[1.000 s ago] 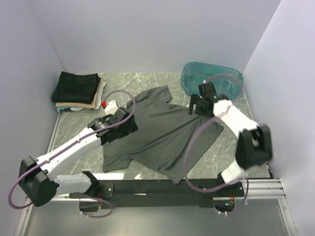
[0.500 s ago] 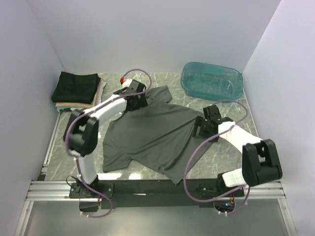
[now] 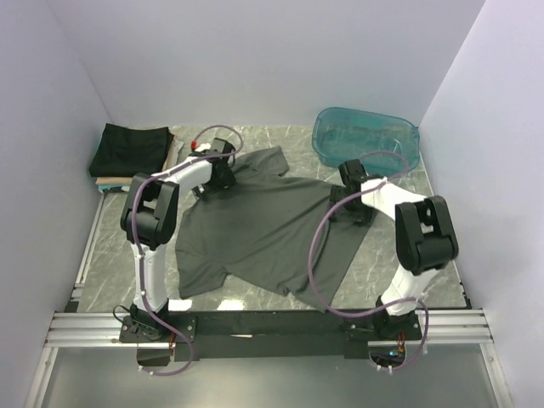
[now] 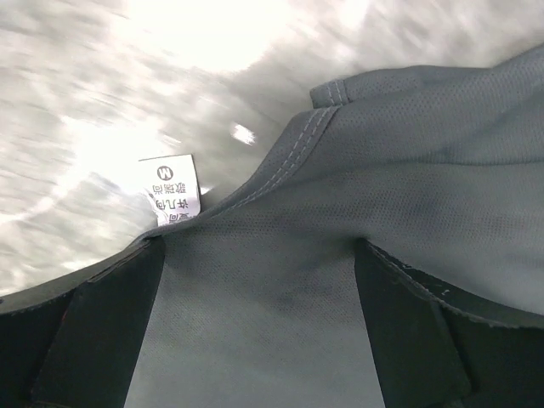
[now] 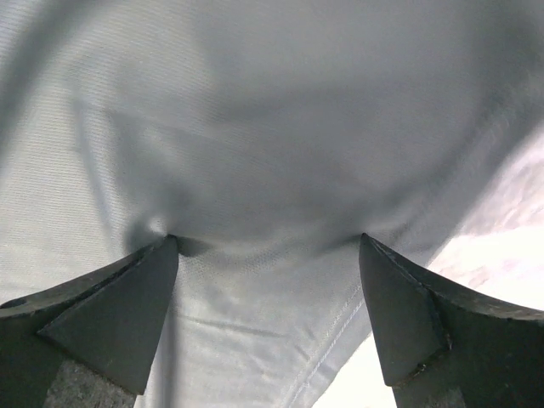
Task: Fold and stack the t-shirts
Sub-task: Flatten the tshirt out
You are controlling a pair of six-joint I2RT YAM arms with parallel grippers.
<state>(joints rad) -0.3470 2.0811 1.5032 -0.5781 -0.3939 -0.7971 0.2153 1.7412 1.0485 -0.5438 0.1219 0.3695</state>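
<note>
A white size tag at the collar of the grey t-shirt reads "M"; the smaller print beneath it is too fine to read. The shirt lies spread on the worktop, just in front and to the left of the teal tub.

Well left of the tub, the left fingers stand wide apart over the collar, with cloth between them but nothing pinched. The right fingers are also spread wide. Their tips press the shirt's edge nearest the tub, dimpling the cloth without clamping it.

A second ago the right arm was up at the tub and the left arm was raised over the shirt's side away from the tub. Both have since moved to these edges.

Far left of the tub sits a folded stack of t-shirts, a black one uppermost.
</note>
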